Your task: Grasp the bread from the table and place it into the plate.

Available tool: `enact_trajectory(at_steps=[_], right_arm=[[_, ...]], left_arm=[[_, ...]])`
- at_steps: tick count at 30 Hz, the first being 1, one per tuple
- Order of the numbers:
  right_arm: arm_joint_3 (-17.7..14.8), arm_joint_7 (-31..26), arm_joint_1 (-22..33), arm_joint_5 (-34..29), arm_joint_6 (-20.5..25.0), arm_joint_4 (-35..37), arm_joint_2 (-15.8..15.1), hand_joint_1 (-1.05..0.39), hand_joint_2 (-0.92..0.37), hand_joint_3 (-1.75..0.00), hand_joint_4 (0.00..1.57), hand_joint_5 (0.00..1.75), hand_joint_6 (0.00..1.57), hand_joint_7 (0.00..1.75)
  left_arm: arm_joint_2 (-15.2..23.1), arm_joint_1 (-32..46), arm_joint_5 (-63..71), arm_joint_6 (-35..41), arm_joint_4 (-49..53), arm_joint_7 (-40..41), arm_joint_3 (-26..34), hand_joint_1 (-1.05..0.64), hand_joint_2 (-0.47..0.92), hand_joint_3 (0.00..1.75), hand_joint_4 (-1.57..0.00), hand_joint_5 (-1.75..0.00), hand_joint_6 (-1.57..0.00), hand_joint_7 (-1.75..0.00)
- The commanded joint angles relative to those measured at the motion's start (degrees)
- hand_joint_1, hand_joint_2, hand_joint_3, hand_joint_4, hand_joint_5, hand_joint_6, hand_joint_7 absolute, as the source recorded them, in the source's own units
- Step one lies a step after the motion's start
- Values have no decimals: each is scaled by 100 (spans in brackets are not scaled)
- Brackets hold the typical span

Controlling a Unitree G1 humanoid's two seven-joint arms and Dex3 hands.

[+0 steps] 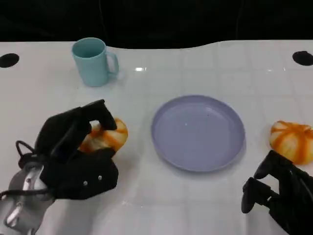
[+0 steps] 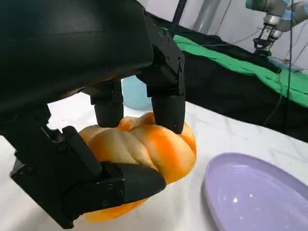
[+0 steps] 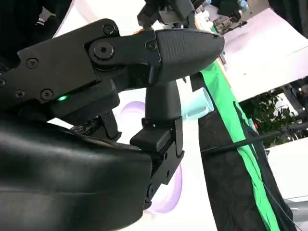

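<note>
Left robot hand point(image 1: 73, 156) grasping bread point(image 1: 105, 137) on the bench point(image 1: 195, 196), left of plate point(image 1: 198, 132). Right robot hand point(image 1: 279, 193) clenched, holding nothing.

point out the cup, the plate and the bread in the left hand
cup point(image 1: 91, 61), head view, its side wall
plate point(image 1: 197, 132), head view, bare centre
bread point(image 2: 144, 147), left wrist view, its top crust
</note>
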Motion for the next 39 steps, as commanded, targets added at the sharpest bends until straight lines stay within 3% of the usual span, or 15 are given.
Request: enact_trajectory(at_steps=[1, 9, 14, 21, 28, 39], right_arm=[[-48, 32, -9, 15, -56, 38, -37, -61, -92, -36, 74, 175, 58, 162], [-46, 57, -15, 29, -13, 39, -56, -60, -92, -38, 75, 175, 61, 159], [-72, 142, -15, 106, -4, 67, -47, -60, -92, -38, 75, 175, 61, 158], [-58, 136, 2, 76, 14, 27, -80, -60, -92, -39, 75, 175, 58, 162], [-44, 140, 43, 40, -11, -6, -64, -60, -92, -39, 74, 175, 58, 163], [-28, 131, 116, 48, -26, -91, -41, -61, -92, -35, 75, 175, 60, 160]], left_arm=[[43, -376, 4, 3, -28, -110, 42, -18, 42, 134, -86, -175, -70, -175], [-136, -907, 53, -371, 406, -1, -116, -17, 41, 126, -84, -175, -69, -175], [-403, -1176, 145, -685, 810, 228, -285, -19, 40, 140, -89, -175, -73, -175], [-773, -1490, 438, -819, 1180, 527, -525, -17, 34, 146, -92, -175, -73, -175], [-1094, -1899, 574, -1111, 1927, 811, -770, -13, 36, 143, -92, -175, -73, -175], [-1587, -2646, 774, -1249, 3073, 1059, -1171, -19, 41, 135, -93, -175, -72, -175]])
